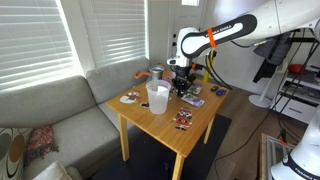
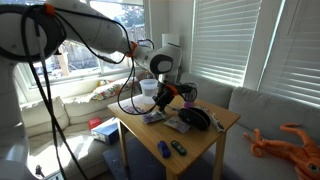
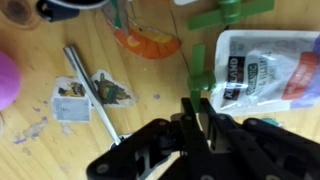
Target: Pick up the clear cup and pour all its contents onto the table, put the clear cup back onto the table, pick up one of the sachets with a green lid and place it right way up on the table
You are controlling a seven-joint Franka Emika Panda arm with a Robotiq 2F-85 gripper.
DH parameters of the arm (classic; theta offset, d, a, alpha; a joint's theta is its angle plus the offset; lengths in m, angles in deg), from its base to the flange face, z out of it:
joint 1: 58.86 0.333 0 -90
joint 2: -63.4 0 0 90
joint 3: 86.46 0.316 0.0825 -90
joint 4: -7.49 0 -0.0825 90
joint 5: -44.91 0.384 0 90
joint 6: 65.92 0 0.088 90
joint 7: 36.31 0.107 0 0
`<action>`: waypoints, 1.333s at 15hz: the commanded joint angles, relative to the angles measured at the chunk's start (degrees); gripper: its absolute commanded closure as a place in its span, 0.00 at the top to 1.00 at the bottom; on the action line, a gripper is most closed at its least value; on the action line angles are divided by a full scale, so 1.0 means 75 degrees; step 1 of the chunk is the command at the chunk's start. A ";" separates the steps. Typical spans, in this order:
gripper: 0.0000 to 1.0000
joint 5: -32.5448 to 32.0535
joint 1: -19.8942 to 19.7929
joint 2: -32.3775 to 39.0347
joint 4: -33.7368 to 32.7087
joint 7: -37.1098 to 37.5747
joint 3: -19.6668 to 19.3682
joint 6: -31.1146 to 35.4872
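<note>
The clear cup [image 1: 157, 96] stands upright on the light-wood table [image 1: 170, 132]; it also shows in an exterior view [image 2: 148, 89] beside the arm. In the wrist view a sachet [image 3: 255, 68] with a white body and dark and red print lies just past my fingers, its green lid [image 3: 199, 84] pointing at them. My gripper [image 3: 198, 104] [image 2: 165, 97] is shut on that green lid, low over the table behind the cup [image 1: 181, 84],. Another green lid [image 3: 236, 11] shows at the top edge. Other small sachets [image 1: 183, 120] lie scattered on the table.
A grey container [image 1: 157, 72] stands at the table's far corner. A metal rod [image 3: 90, 95] and small printed cards [image 3: 72, 103] lie left of my fingers. A dark object [image 2: 195, 118] lies mid-table. A sofa [image 1: 60, 125] adjoins the table.
</note>
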 commanded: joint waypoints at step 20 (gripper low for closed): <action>0.32 -0.1136 0.0775 -0.2691 0.1698 0.1639 0.0380 0.2032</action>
